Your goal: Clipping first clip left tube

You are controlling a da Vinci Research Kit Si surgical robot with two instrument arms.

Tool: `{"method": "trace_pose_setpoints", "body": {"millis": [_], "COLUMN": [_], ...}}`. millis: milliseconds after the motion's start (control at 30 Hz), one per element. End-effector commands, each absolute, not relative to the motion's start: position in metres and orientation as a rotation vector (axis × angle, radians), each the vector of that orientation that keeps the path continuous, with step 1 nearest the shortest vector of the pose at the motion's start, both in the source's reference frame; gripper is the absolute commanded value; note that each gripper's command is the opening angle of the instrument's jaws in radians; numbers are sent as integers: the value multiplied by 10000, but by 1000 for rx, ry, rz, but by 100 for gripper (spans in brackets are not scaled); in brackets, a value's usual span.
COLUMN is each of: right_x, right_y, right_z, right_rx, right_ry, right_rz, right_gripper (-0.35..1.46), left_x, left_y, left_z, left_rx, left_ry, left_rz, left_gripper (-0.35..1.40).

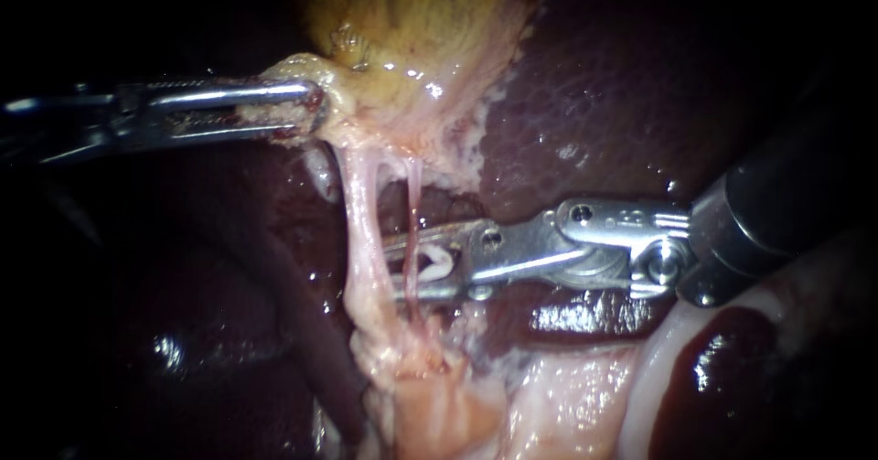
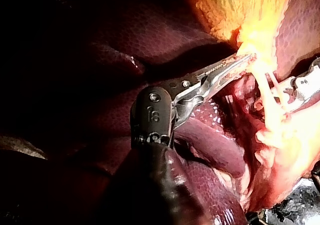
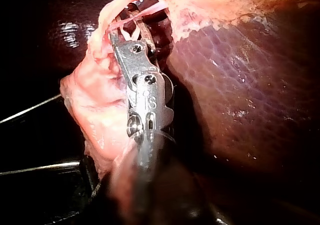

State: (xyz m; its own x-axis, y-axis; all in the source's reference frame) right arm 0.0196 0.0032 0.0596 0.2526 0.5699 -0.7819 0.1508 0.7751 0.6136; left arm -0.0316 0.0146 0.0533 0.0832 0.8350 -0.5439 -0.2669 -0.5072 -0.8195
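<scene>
My left instrument (image 1: 314, 108) comes in from the left, its jaws shut on pale tissue at the lower edge of the yellow gallbladder (image 1: 412, 21), holding it up. Two tubes hang stretched below it: a thick pale left tube (image 1: 361, 231) and a thin pink right tube (image 1: 413, 208). My right instrument (image 1: 391, 266) comes in from the right, jaws open, with a white clip (image 1: 437, 263) seated between them. The thin tube crosses the gap between the jaws, and the jaw tips reach the left tube's edge. In the right wrist view the jaws (image 3: 125, 29) stand among the strands.
Dark red liver (image 1: 594, 103) lies behind and on both sides. Pale fatty tissue (image 1: 430, 396) bunches where the tubes end below. The left wrist view shows my left instrument (image 2: 247, 59) at the gallbladder (image 2: 235, 10), and the right instrument (image 2: 300, 85) beyond the tubes.
</scene>
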Motion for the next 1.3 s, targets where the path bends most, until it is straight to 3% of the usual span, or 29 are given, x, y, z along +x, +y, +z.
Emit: {"method": "trace_pose_setpoints", "body": {"millis": [33,233,367,633,933,1300], "right_x": [195,195,196,185,155,111], "right_y": [32,33,34,40,49,73], "right_z": [596,597,601,615,629,608], "right_rx": [667,667,665,634,498,456], "right_ry": [1308,1308,1308,1300,1226,1221], "right_rz": [316,316,316,337,236,221], "right_gripper": [6,36,45,49,49,49], "left_x": [-316,-315,-315,-314,-313,-312], "left_y": [146,146,146,146,146,146], "left_z": [533,533,533,533,533,534], "left_rx": [-1478,-1478,-1478,-1478,-1479,-1478], "left_ry": [-596,-596,-596,-597,-598,-595], "left_rz": [1577,1577,1577,1577,1577,1577], "left_gripper": [-35,-35,-35,-35,-35,-35]}}
